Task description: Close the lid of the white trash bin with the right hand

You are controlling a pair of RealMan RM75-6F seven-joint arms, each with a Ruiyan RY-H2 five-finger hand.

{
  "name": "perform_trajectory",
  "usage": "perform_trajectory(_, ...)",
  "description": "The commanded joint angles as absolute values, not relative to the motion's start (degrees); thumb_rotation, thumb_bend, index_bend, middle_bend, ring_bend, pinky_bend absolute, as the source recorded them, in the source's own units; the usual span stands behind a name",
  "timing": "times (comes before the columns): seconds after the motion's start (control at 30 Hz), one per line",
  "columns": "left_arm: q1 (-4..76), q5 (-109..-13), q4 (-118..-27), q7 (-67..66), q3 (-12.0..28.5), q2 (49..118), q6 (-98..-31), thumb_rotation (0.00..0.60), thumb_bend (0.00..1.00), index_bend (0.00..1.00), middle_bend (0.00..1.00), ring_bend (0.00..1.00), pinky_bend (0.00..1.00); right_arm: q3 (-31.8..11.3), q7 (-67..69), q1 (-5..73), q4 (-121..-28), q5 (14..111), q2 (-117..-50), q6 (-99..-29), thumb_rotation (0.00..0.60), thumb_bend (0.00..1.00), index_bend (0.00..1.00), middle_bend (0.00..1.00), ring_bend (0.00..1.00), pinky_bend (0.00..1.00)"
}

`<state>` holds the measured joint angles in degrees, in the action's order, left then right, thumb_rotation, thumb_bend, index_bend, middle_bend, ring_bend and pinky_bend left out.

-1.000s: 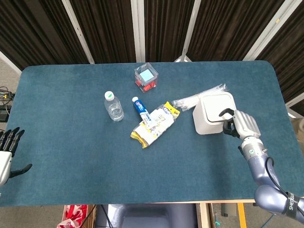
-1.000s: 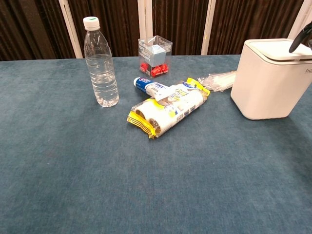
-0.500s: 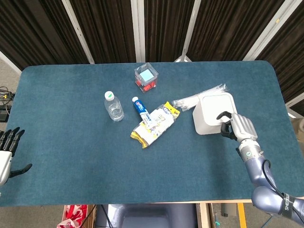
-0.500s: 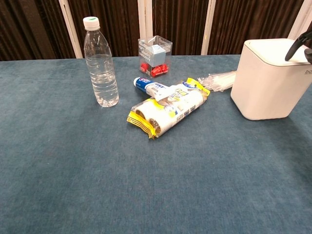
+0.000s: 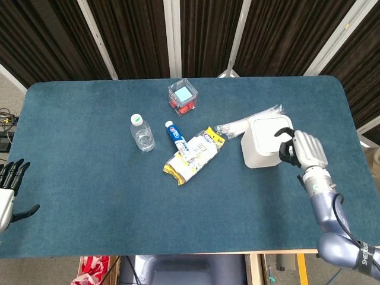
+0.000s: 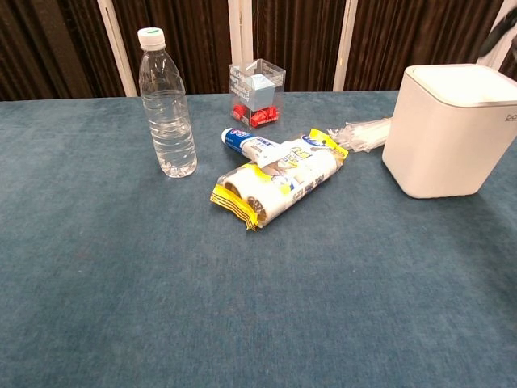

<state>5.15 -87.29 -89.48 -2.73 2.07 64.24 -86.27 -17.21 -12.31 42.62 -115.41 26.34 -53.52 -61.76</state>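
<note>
1. Hovering at the white trash bin's [image 5: 265, 142] right edge, the right hand [image 5: 304, 149] curls its fingers on nothing
2. Bin lid lies flat, beside plastic-wrapped straws [image 5: 246, 122]
3. Left hand [image 5: 9, 184] fingers spread

Left of the bin [image 5: 266, 142], a pack of white rolls, toothpaste tube [image 5: 176, 134] and bottle [image 5: 142, 132] crowded the desk [image 5: 89, 196]; plastic wrap [image 5: 246, 122] touched its back corner. In front lay open cloth.

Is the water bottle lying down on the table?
No, the water bottle stands upright on the table, with its white cap on top.
</note>
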Motion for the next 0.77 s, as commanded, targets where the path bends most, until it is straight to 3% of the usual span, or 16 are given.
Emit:
perform_trajectory(0.03, 5.1, -87.4, -89.5, -2.7, 2.1, 64.2, -86.4, 0.6, 0.0, 0.0, 0.0, 0.0, 0.0, -17.6, -10.8, 40.1, -117.6, 31.2, -51.2, -64.9, 0.6, 0.72, 0.32, 0.8, 0.88, 0.79)
perform_trajectory(0.1, 5.1, -87.4, -89.5, -2.7, 2.0, 64.2, -86.4, 0.6, 0.0, 0.0, 0.0, 0.0, 0.0, -16.7, -10.2, 38.1, -118.5, 34.9, -50.6, -67.0, 0.6, 0.67, 0.23, 0.69, 0.75, 0.68)
perform_trajectory(0.13, 5.1, -87.5, -89.5, -2.6, 2.0, 64.2, -86.5, 0.6, 0.0, 0.0, 0.0, 0.0, 0.0, -15.6, -9.9, 36.5, -118.9, 37.9, -50.3, -68.4, 0.6, 0.62, 0.16, 0.58, 0.64, 0.59)
perform_trajectory(0.2, 5.0, -87.5, -89.5, -2.6, 2.0, 64.1, -86.6, 0.6, 0.0, 0.0, 0.0, 0.0, 0.0, -13.2, -9.7, 33.8, -119.0, 43.0, -50.4, -70.8, 0.6, 0.47, 0.03, 0.31, 0.31, 0.38)
perform_trajectory(0.27, 4.9, -87.6, -89.5, -2.6, 1.9, 64.0, -86.7, 0.6, 0.0, 0.0, 0.0, 0.0, 0.0, -9.2, -9.3, 29.7, -118.4, 50.2, -50.9, -73.6, 0.6, 0.38, 0.0, 0.09, 0.08, 0.21)
perform_trajectory(0.3, 4.9, -87.6, -89.5, -2.6, 1.8, 64.0, -86.7, 0.6, 0.0, 0.0, 0.0, 0.0, 0.0, -8.1, -9.2, 28.7, -118.1, 51.9, -51.1, -74.3, 0.6, 0.35, 0.0, 0.04, 0.03, 0.16)
perform_trajectory(0.4, 4.7, -87.6, -89.5, -3.3, 1.6, 63.8, -86.7, 0.6, 0.0, 0.0, 0.0, 0.0, 0.0, -2.6, -8.5, 23.7, -115.7, 60.3, -52.4, -77.5, 0.6, 0.28, 0.0, 0.0, 0.0, 0.04)
perform_trajectory(0.53, 4.3, -87.1, -89.9, -4.1, 1.3, 63.5, -86.5, 0.6, 0.0, 0.0, 0.0, 0.0, 0.0, 4.7, -7.1, 16.1, -109.1, 72.3, -55.9, -83.5, 0.6, 0.25, 0.0, 0.0, 0.0, 0.0)
perform_trajectory(0.63, 4.2, -86.9, -90.1, -4.7, 1.3, 63.4, -86.6, 0.6, 0.0, 0.0, 0.0, 0.0, 0.0, 7.7, -6.8, 12.5, -103.8, 77.6, -58.4, -87.1, 0.6, 0.25, 0.0, 0.0, 0.0, 0.0)
perform_trajectory(0.77, 4.1, -86.8, -90.3, -5.7, 1.5, 63.6, -86.9, 0.6, 0.0, 0.0, 0.0, 0.0, 0.0, 8.4, -4.7, 9.9, -99.8, 80.8, -60.2, -90.2, 0.6, 0.25, 0.0, 0.0, 0.0, 0.0)
